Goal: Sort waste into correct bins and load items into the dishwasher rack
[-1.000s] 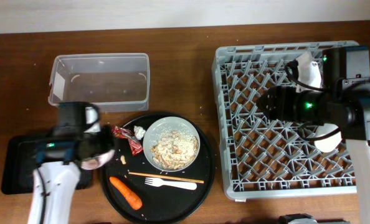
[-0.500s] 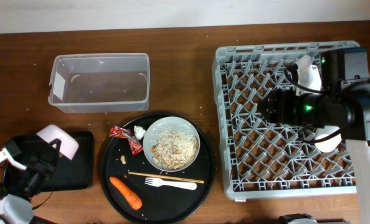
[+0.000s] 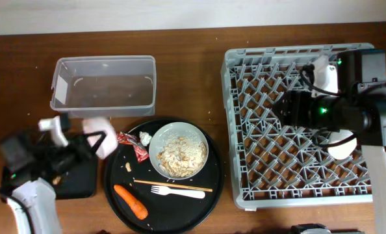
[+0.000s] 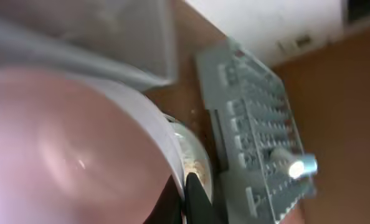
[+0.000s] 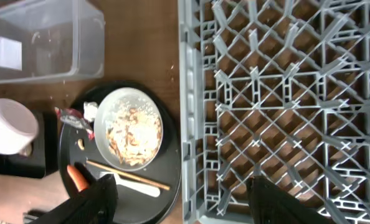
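My left gripper (image 3: 89, 142) is shut on the small pale cup (image 3: 97, 132), holding it tilted above the shallow black tray (image 3: 82, 185), just left of the round black tray. In the left wrist view the cup (image 4: 79, 149) fills the frame, pinched at its rim by my finger (image 4: 194, 196). The white bowl (image 3: 179, 151) holds pale leftovers. The red wrapper (image 3: 131, 144), tissue (image 3: 145, 138), carrot (image 3: 130, 201), fork (image 3: 178, 191) and chopsticks (image 3: 173, 185) lie around it. My right gripper (image 3: 287, 107) is open and empty over the grey rack (image 3: 245, 188); it also shows in the right wrist view (image 5: 185, 202).
The clear tub (image 3: 105, 84) stands behind the round black tray (image 3: 115, 195). Two white items (image 3: 323, 70) (image 3: 341, 144) sit in the rack's right side, partly hidden by my right arm. A small lump (image 3: 128, 167) lies on the round tray.
My left arm swung the cup from the round tray's left edge out over the black tray, then back up and right near the wrapper. The right arm barely moved.
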Tool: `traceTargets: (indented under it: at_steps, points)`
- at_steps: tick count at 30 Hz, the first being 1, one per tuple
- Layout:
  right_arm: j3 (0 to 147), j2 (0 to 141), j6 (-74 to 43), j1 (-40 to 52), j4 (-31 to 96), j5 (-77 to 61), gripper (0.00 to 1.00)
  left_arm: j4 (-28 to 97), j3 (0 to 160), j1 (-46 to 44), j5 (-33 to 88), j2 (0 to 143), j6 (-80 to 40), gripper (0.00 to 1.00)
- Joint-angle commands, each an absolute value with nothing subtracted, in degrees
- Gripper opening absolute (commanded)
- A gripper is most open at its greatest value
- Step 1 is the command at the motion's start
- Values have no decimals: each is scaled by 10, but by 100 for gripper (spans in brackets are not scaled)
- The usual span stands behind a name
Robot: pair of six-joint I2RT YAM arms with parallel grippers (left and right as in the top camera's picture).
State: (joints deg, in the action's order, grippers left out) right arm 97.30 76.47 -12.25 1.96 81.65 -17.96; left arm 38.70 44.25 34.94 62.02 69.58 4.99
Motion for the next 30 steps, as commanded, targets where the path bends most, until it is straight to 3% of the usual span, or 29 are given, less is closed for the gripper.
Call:
traceTargets:
  at_steps: [1, 2, 3, 6, 9, 11, 12, 15, 25, 26, 27, 30]
  points:
    - [974, 762, -157, -60, 813, -173, 71, 365, 511, 166, 559, 665, -28, 1]
    - [974, 761, -157, -89, 813, -173, 71, 343, 511, 130, 559, 665, -49, 0]
    - [974, 757, -157, -146, 814, -181, 78, 268, 511, 43, 557, 668, -103, 1]
    - [974, 736, -155, -252, 816, -223, 86, -15, 511, -152, 472, 704, -264, 0]
    - [974, 735, -155, -260, 817, -223, 87, -357, 511, -327, 396, 855, -333, 0]
    - [974, 735, -155, -260, 817, -223, 87, -555, 513, -371, 381, 980, -432, 0]
    - [974, 735, -154, -260, 819, -223, 87, -598, 517, -378, 379, 1032, -482, 0]
    - [974, 735, -152, -260, 823, -222, 88, -658, 523, -400, 372, 1120, -550, 0]
    - [974, 735, -139, -260, 835, -218, 88, -635, 523, -434, 359, 1127, -578, 1]
    - [974, 735, -139, -260, 837, -218, 88, -625, 523, -434, 358, 1127, -578, 7]
    - [974, 735, -139, -260, 838, -218, 88, -625, 523, -429, 357, 1127, -578, 25]
    - [974, 735, -139, -260, 838, -218, 88, -625, 523, -386, 388, 1127, -578, 45]
